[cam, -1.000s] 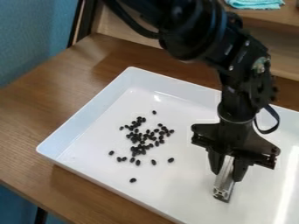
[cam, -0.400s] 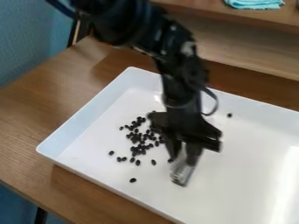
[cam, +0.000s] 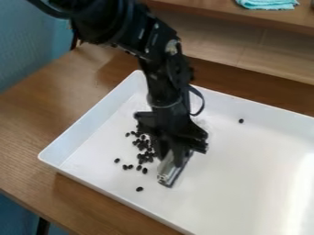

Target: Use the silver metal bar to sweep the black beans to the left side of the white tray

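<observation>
One black gripper point(cam: 172, 159), hanging from the far left over the left half of the tray; fingers clamped around a metal bar. One short silver metal bar point(cam: 167, 174), grooved, with an open profile at its exposed end; held at a slant, that end pointing down toward the near left; whether it touches the tray floor cannot be told. One group of small black beans point(cam: 142, 145), loosely clustered on the tray floor, immediately left of the gripper and the bar, partly hidden behind the gripper; several lie apart at the cluster's left and near edges. One single bean point(cam: 139, 189), nearer than the rest, to the near left of the bar. One further bean point(cam: 241, 120), well apart, toward the far right. One white tray point(cam: 83, 124), shallow, with raised walls, set at an angle on a brown wooden desk point(cam: 36, 114). One turquoise cloth point(cam: 268, 4), folded, on a wooden shelf point(cam: 208, 10) at the far right.
</observation>
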Controlling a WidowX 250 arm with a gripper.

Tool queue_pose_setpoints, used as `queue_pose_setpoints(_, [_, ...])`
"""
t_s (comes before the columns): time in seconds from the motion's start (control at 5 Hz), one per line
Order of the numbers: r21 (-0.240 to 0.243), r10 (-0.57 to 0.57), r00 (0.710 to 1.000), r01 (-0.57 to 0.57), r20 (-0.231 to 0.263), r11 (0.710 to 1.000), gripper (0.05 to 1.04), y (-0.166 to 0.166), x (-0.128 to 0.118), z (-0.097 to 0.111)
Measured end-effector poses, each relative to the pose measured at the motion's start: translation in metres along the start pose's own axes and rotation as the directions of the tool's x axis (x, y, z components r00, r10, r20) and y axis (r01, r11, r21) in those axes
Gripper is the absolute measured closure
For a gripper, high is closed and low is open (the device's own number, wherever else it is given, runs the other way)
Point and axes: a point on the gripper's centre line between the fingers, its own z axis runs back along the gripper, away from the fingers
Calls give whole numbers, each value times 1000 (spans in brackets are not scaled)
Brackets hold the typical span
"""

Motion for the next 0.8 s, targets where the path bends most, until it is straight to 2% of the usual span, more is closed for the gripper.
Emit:
queue_pose_setpoints(0.4, [19, -44, 999, 44, -17, 999, 753, 42, -6, 1])
queue_pose_setpoints(0.8, [36, -43, 999, 44, -33, 998, 753, 78, -10, 3])
